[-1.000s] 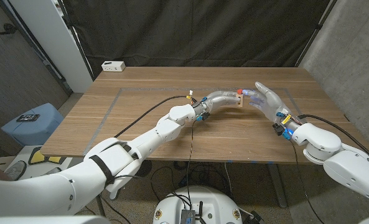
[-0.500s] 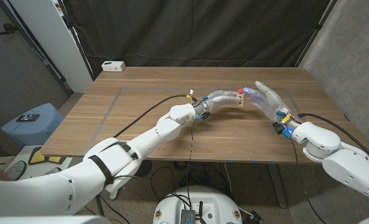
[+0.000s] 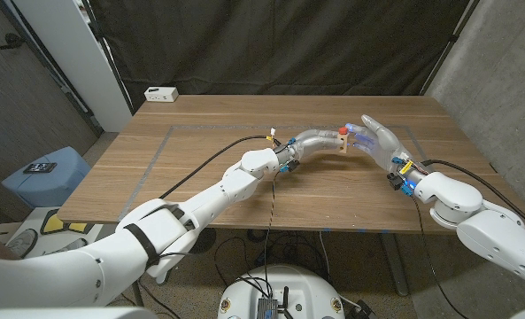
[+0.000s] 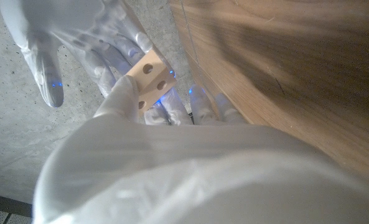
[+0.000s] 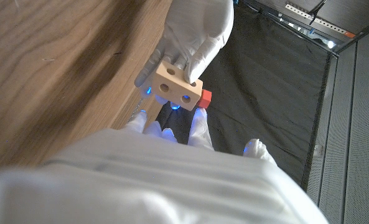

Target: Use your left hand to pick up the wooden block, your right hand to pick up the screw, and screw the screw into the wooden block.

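Left hand (image 3: 320, 138) grips the wooden block (image 5: 177, 88) above mid-table (image 3: 200, 168): pale, squarish, round holes drilled in its faces. Red-headed screw (image 5: 206, 98) sits at the block. Right hand (image 3: 379, 140) is against the block, fingers partly spread; grip on screw unclear.
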